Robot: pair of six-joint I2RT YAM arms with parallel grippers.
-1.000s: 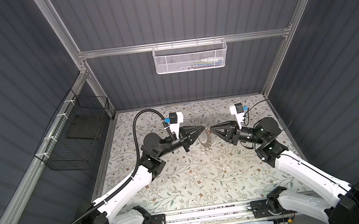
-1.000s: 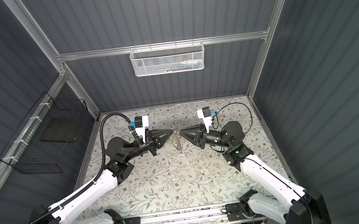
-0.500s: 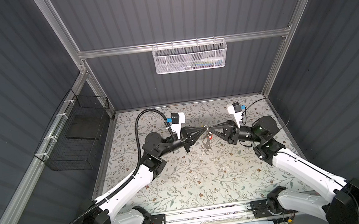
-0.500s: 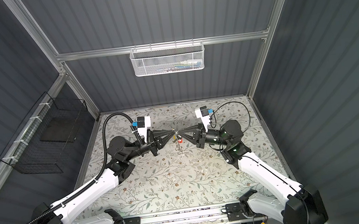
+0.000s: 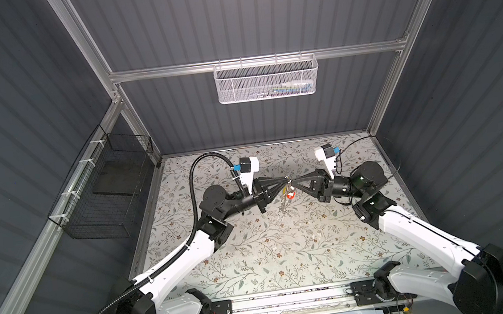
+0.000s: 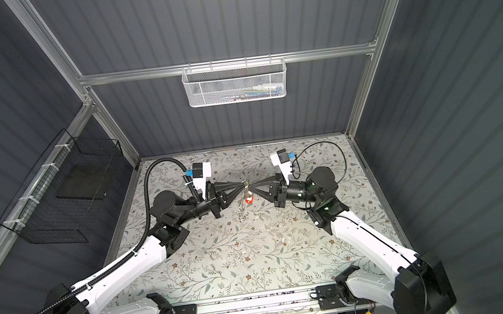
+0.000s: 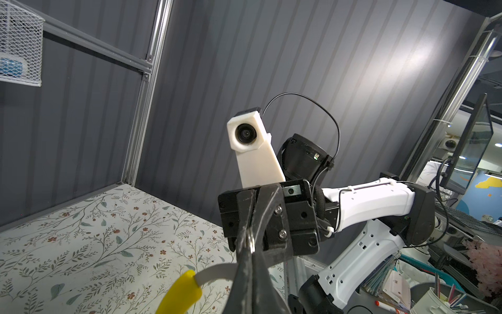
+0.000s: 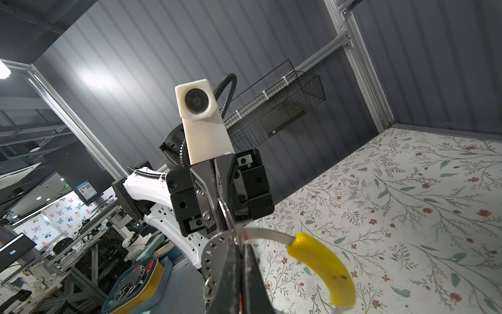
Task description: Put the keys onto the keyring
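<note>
The right gripper (image 5: 293,181) has swung left over the last second and brought its fingers together. It now meets the left gripper (image 5: 285,179) tip to tip, raised above the middle of the floral table (image 5: 255,260). The left one was pressed together before and is so now, pinching the keyring (image 7: 184,291) by its grey band. In the right wrist view the same band runs from the yellow stretch into the right fingers (image 8: 228,285), which nip it beside a small perforated plate (image 8: 214,252). The hoop hangs down from the two tips. The keys (image 5: 291,194) dangle just right of it, silvery metal up and red tag below. Whether they are threaded on the hoop I cannot tell. Further back, a black wire basket (image 5: 103,194) hangs on the left wall and a white mesh basket (image 5: 267,78) on the far wall.
</note>
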